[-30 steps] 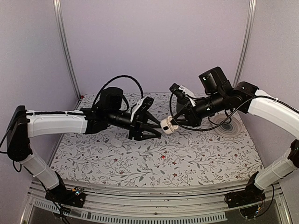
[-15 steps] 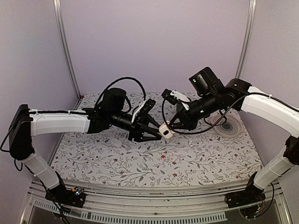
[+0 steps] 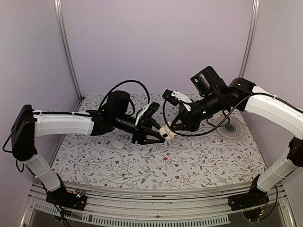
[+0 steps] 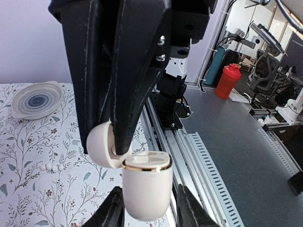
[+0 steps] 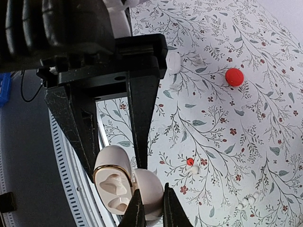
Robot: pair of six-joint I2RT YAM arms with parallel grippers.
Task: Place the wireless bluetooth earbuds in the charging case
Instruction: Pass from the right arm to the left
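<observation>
Early stage: my left jaws grip the charging case (image 4: 147,189) body mid-air, right jaws nearly shut on its opened lid (image 4: 100,144), hollows (image 5: 115,185) empty, both earbuds left to seat.

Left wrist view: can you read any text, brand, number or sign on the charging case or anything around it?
No readable text in any view.
On the charging case: no marking shows on the faces in view.
On the red bottle in the background: any label is too small to read.
</observation>
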